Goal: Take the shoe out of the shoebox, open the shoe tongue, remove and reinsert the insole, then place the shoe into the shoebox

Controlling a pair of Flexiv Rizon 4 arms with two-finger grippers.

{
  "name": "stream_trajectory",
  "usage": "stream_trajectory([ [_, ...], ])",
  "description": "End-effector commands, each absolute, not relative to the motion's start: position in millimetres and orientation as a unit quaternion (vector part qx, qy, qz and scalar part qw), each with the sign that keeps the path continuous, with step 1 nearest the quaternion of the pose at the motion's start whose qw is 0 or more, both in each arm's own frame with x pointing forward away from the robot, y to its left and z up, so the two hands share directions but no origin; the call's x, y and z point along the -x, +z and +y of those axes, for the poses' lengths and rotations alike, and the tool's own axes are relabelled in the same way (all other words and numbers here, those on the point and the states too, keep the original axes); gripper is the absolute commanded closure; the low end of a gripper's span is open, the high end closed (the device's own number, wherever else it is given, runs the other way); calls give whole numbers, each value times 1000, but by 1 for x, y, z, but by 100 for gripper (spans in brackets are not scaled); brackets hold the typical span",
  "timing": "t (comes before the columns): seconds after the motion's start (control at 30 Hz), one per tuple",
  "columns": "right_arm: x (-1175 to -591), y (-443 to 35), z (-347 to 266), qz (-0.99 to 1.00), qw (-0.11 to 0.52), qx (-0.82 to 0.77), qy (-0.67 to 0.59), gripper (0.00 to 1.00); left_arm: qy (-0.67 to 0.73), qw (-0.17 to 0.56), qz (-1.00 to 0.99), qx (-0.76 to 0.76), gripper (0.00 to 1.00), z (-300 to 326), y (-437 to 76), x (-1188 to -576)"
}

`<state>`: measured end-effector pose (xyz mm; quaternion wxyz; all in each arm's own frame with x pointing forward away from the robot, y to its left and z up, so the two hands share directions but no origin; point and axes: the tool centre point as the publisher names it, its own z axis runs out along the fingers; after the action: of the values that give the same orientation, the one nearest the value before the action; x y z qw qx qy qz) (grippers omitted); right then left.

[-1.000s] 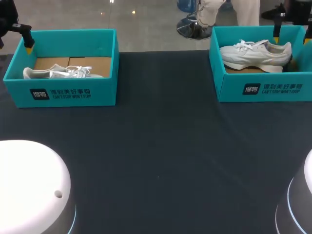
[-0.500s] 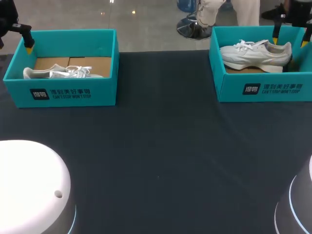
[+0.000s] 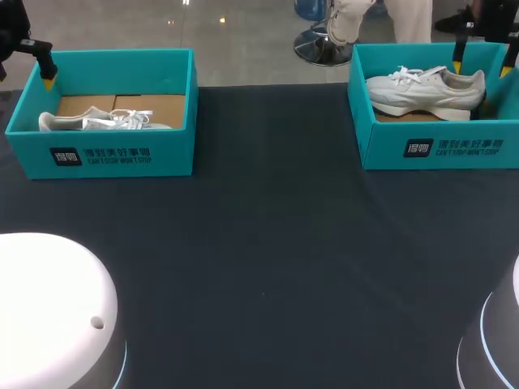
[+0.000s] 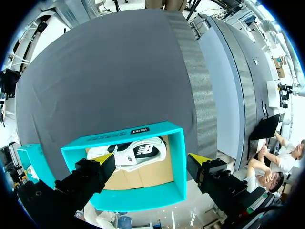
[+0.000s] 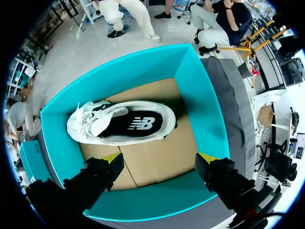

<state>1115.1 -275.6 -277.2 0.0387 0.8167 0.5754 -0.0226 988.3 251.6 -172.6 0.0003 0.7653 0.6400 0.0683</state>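
Dark matte cloth table point(image 3: 268, 243) with two teal cardboard boxes, open tops, brown corrugated floors. Left shoebox point(image 3: 122, 154) is upper left of the head frame, right shoebox point(image 3: 438, 150) upper right, well apart. Left shoe point(image 3: 97, 121) is white with a soft upper and loose laces, lying low along its box's front wall. Right shoe point(image 3: 426, 91) is a white/pale grey sneaker with a chunky sole, toe toward frame centre, heel near the box's right end.

Left gripper point(image 4: 151, 160) hangs above the left shoebox, black blocky fingers with yellow tips spread wide and holding nothing. The shoe sits below and between the fingers, not touching, its dark centre showing. In the head view only one left finger shows, at the box's far left corner.

Right gripper point(image 5: 159, 160) is above the right shoebox, fingers likewise wide apart and empty. The shoe lies ahead of the tips on the cardboard, clear of both, dark centre panel facing up.

White rounded arm bases point(image 3: 49, 308) fill the lower corners of the head frame
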Motion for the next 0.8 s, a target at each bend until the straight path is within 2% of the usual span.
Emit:
stream_trajectory([
  [0.03,-1123,-282,-277,579,32,-814,-11,0,70,0,640,-765,0,252,-173,-987],
  [0.5,-1151,-291,-281,589,55,-806,-26,0,70,0,640,-765,0,252,-173,-987],
  [0.8,-1159,-304,-294,589,43,-806,-39,0,70,0,640,-765,0,252,-173,-987],
])
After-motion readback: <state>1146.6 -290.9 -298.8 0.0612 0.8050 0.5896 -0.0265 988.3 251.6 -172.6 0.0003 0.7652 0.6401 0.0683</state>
